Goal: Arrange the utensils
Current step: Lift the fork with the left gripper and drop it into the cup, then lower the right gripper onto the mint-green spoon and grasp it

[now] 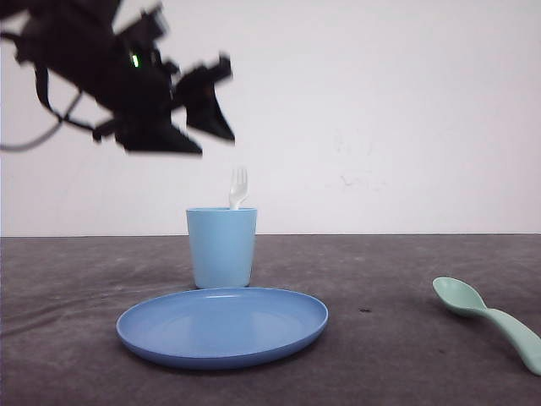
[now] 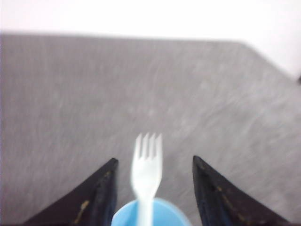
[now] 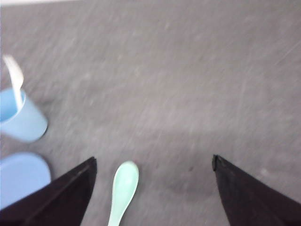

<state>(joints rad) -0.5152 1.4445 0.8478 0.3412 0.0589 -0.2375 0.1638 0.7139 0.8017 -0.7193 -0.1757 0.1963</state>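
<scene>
A light blue plastic cup (image 1: 221,247) stands upright on the grey table (image 1: 380,279), and everything else sits around it. The small white plastic fork (image 1: 238,187) stands in the cup, handle down, its four tines poking up above the rim. Just in front of the cup lies a round blue plastic plate (image 1: 221,326), flat on the table; whether the two touch I cannot tell. Well off to the right of the cup, the mint-green plastic spoon (image 1: 489,320) with its rounded bowl and thick handle lies on the table, bowl end nearer the cup. Above the cup and a little to its left hangs the left gripper (image 2: 155,162), its black fingers (image 2: 101,188) spread wide on either side of the fork and touching nothing. The right gripper (image 3: 154,160) hovers over the spoon, likewise spread wide and empty.
</scene>
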